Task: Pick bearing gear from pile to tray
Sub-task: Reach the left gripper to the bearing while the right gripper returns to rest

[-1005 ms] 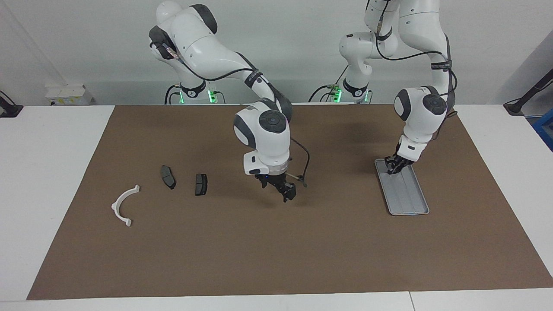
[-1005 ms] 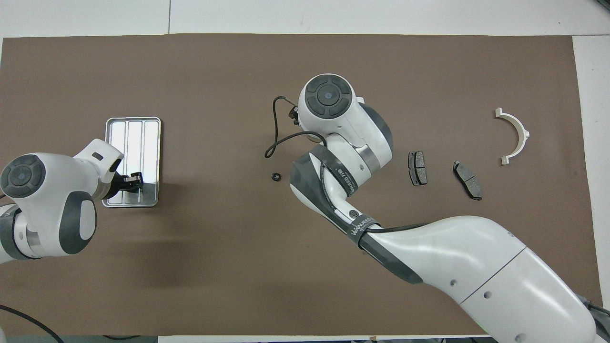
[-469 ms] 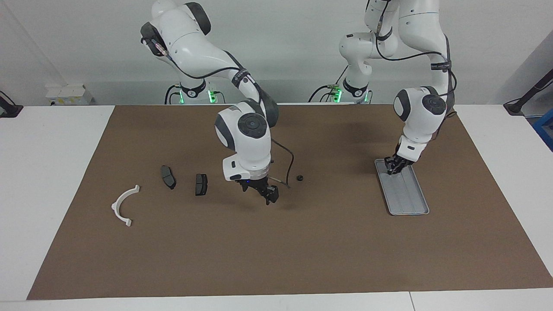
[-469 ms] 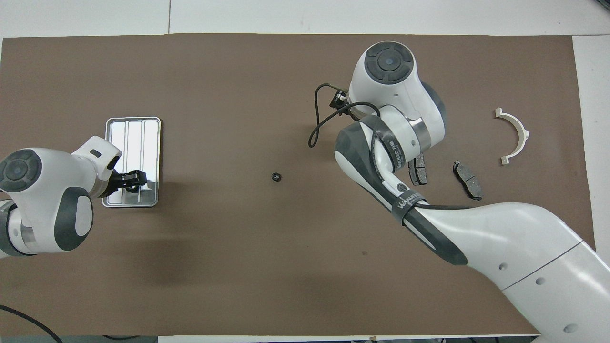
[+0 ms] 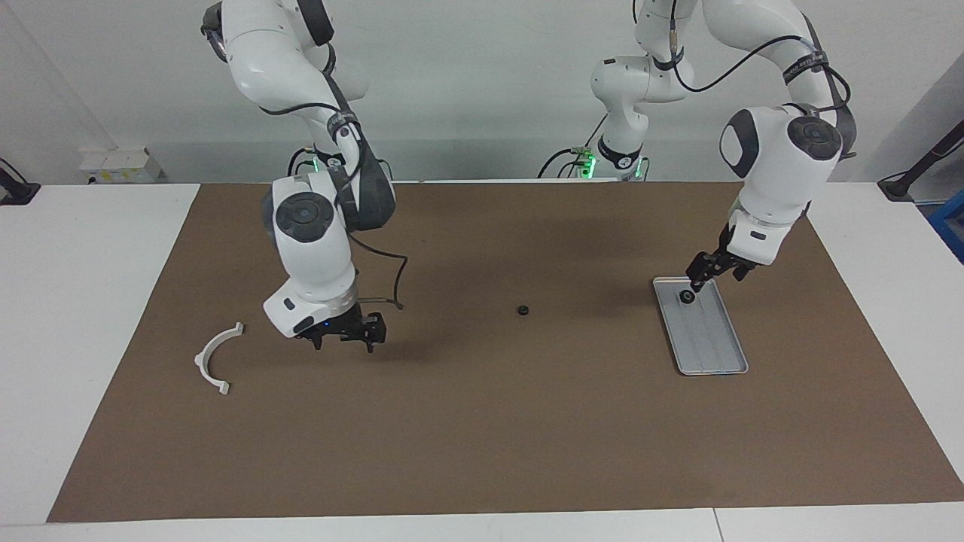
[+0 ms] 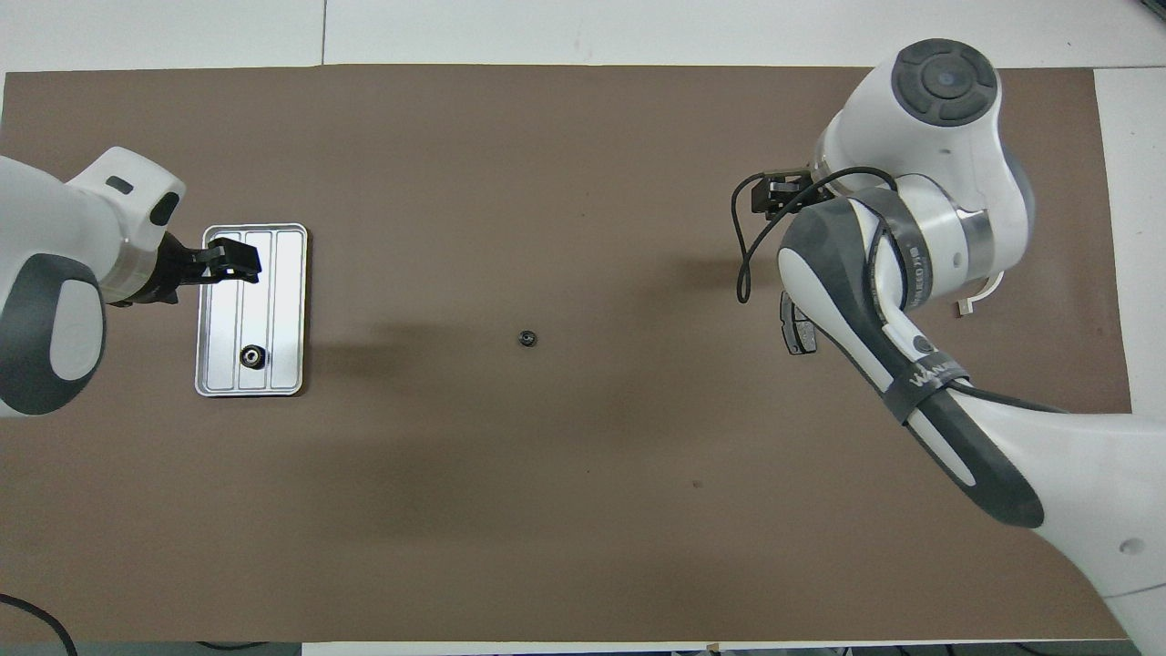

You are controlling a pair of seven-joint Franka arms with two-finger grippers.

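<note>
Left gripper (image 5: 714,269): released and empty, jaws apart, raised over the tray's half farther from the robots.
Tray (image 5: 715,354): directly under the left gripper, toward the left arm's end of the table.
Gear in tray (image 5: 687,296): a small black round piece lying well below the left fingertips, nearer the robots, clear of them, on the tray floor.
Gear on mat (image 5: 521,310): a second black round piece, alone on the brown mat (image 5: 482,436) mid-table, between the two grippers and well apart from each.
Right gripper (image 5: 345,337): jaws spread, holding nothing, low over the mat beside the bracket (image 5: 217,358); the arm hides most of the pads in both views.
Handling: the gear looks small, rigid and light, probably smooth metal or hard plastic, so likely to roll or skid if nudged sideways.
Where to grip: straight down, fingertips across its outer rim at opposite sides, closing gently and centred.
Risk: an off-centre pinch could flick it away.
</note>
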